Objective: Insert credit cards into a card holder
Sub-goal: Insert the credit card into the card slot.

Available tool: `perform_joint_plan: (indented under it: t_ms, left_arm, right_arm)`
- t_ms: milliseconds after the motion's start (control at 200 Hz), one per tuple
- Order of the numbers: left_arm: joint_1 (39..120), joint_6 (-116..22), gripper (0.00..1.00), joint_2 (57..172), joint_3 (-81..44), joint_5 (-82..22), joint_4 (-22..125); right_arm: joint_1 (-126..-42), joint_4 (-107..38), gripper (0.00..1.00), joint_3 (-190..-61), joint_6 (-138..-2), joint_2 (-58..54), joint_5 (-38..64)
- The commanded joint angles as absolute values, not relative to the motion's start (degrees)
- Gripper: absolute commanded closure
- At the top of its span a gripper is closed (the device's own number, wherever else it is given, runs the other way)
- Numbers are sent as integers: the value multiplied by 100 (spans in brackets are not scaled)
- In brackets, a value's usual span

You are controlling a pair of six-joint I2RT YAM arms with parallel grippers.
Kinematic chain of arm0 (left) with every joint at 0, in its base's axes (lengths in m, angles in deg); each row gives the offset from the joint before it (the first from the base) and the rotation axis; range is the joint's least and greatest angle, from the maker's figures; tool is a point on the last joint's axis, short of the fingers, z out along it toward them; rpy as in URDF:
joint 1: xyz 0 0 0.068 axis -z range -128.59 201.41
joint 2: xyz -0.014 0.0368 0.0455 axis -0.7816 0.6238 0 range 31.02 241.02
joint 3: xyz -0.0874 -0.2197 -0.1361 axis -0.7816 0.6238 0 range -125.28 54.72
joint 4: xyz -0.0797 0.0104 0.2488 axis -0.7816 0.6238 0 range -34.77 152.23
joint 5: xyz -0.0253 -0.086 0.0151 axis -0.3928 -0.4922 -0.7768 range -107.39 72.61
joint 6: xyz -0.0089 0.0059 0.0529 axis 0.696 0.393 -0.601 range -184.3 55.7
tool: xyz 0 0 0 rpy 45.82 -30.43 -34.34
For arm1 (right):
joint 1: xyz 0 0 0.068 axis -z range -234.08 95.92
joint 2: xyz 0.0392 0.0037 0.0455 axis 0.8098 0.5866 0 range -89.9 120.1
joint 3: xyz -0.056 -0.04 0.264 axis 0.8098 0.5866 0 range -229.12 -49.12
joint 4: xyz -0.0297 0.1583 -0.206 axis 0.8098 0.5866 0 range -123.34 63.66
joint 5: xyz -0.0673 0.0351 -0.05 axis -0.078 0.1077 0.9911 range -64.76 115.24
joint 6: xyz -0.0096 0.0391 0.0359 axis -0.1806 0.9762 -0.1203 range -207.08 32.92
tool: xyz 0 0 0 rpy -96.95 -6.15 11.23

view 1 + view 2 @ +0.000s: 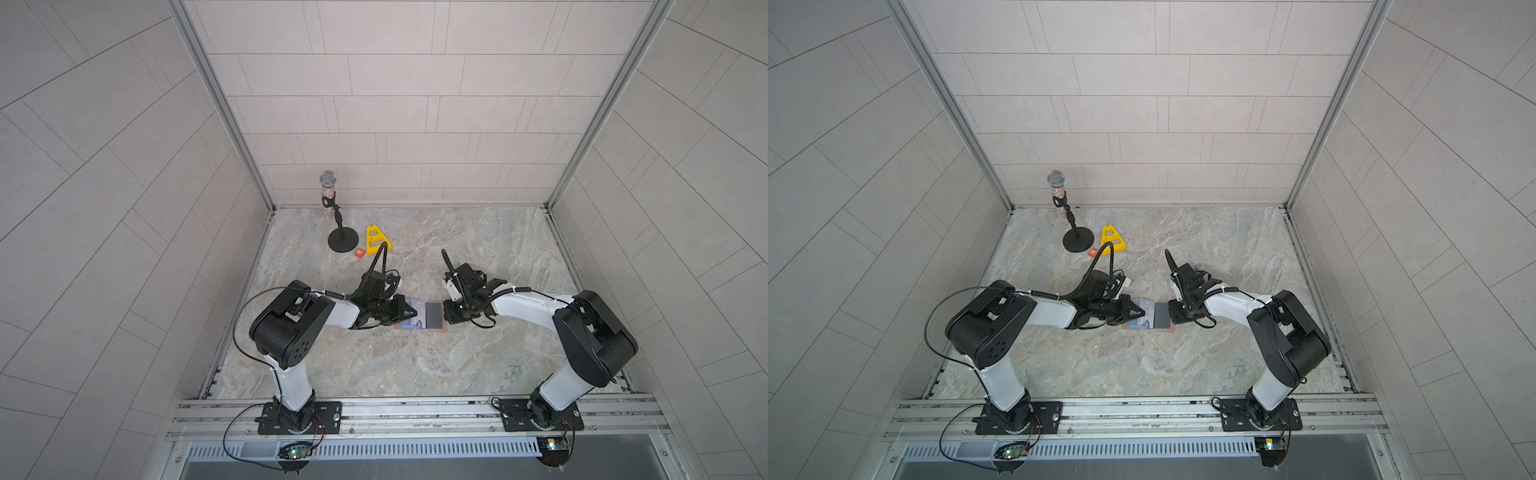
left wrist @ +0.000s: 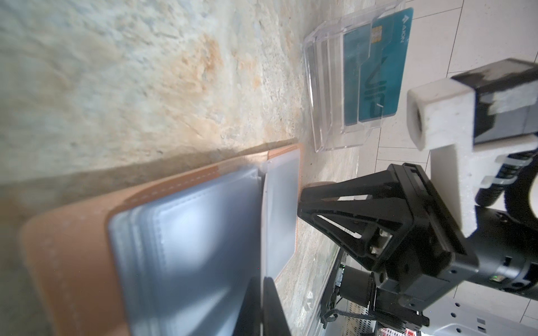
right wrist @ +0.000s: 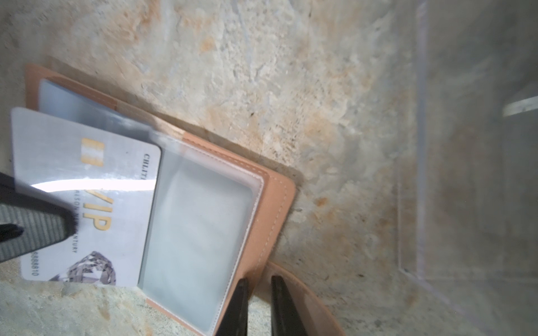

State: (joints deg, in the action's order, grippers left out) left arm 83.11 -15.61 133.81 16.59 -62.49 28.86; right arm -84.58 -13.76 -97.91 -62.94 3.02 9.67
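My left jaws are clamped on a pale card [image 3: 116, 232], one ribbed pad lying across its face. The card reads "VIP" in gold capitals beside a gold chip. Above that is a line of small print beginning "CHLIT", cut off by glare. Lower down a word ends in "NTURY", and a number ending 888810 sits near a drawn diamond.

The card's leading edge sits at the mouth of a clear sleeve [image 3: 198, 227] in the card holder [image 3: 276, 209]. I cannot tell how far inside it has gone. The card holder lies open and flat on the tabletop [image 1: 374, 365], between my two arms in both top views [image 1: 434, 314].

My right jaws stand nearly together at the card holder's outer edge, just beside its strap tab [image 3: 308, 293]. A thin slit of stone shows between them, and I cannot tell whether they pinch anything.

In my left wrist view, a clear plastic stand [image 2: 320, 87] sits on the tabletop beyond the card holder. It holds a teal card [image 2: 375, 67] printed "VIP" and "AION", with a small triangular mark and a chip.

Well apart, toward the back wall, a small orange tile [image 1: 360, 252] bears the letter R.
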Motion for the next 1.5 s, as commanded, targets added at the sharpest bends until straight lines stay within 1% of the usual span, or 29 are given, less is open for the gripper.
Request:
perform_joint_plan:
  t_ms: [0, 545, 871, 1381, 1496]
  left_arm:
    - [8355, -1518, 100, 13451, 1750, -6130, 2827]
    - [8412, -1469, 100, 13544, 1746, -6000, 2812]
    - [8436, -1354, 100, 13625, 1741, -6025, 2616]
    - [8461, -1442, 100, 13749, 1782, -5998, 2456]
    - [8463, -1626, 100, 13767, 1729, -5923, 2678]
  right_arm:
    - [-8526, -1259, 83, -9787, -6308, 467, 1105]
    - [-8534, -1224, 83, -9842, -6329, 490, 1100]
    - [-8559, -1232, 91, -9824, -6335, 549, 1110]
    - [-8600, -1242, 92, -9824, -6335, 592, 1089]
    - [-8607, -1233, 92, -9820, -6343, 593, 1094]
